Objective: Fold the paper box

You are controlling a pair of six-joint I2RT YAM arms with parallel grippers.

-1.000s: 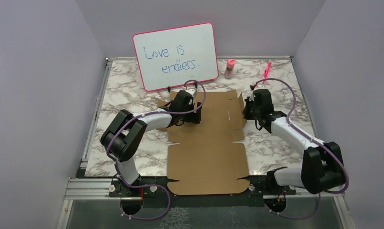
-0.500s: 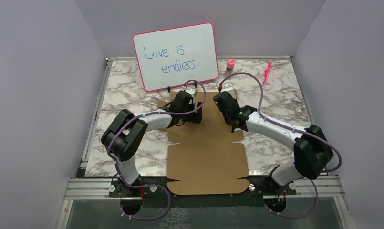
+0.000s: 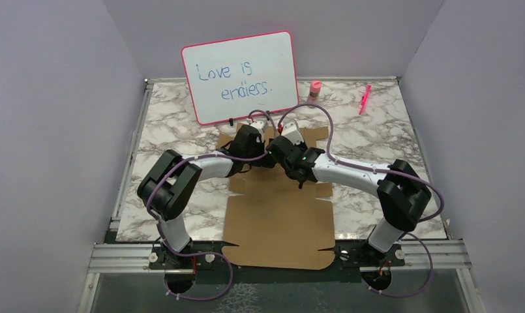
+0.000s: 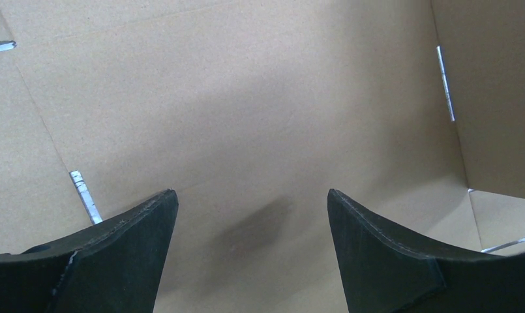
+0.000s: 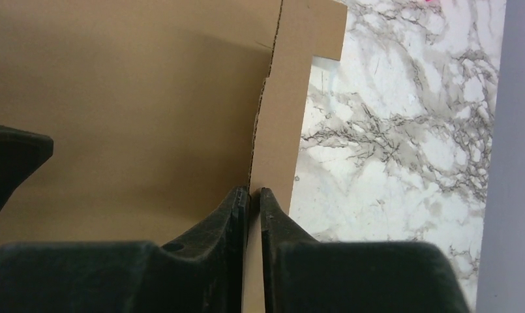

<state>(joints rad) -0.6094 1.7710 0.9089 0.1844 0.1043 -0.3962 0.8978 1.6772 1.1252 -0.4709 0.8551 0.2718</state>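
Observation:
The paper box [image 3: 280, 222] is a flat brown cardboard sheet with flaps and slots, lying mid-table. My left gripper [image 3: 263, 140] is open and empty, low over the sheet's far left part; its wrist view shows the open fingers over bare cardboard [image 4: 246, 111]. My right gripper [image 3: 279, 145] is shut on the sheet's right side flap [image 5: 282, 117], which is folded up and over toward the middle. In the right wrist view the flap stands on edge between the closed fingers [image 5: 237, 208]. The two grippers sit close together.
A pink-framed whiteboard [image 3: 240, 75] leans at the back behind the grippers. A pink bottle [image 3: 314, 93] and a pink marker [image 3: 364, 98] stand on the marble table [image 3: 175, 124] at the back right. Metal rails edge the table.
My right gripper has swung left from the sheet's right edge to the middle, carrying the right flap over with it. The sheet has shifted slightly left. The left arm has stayed put.

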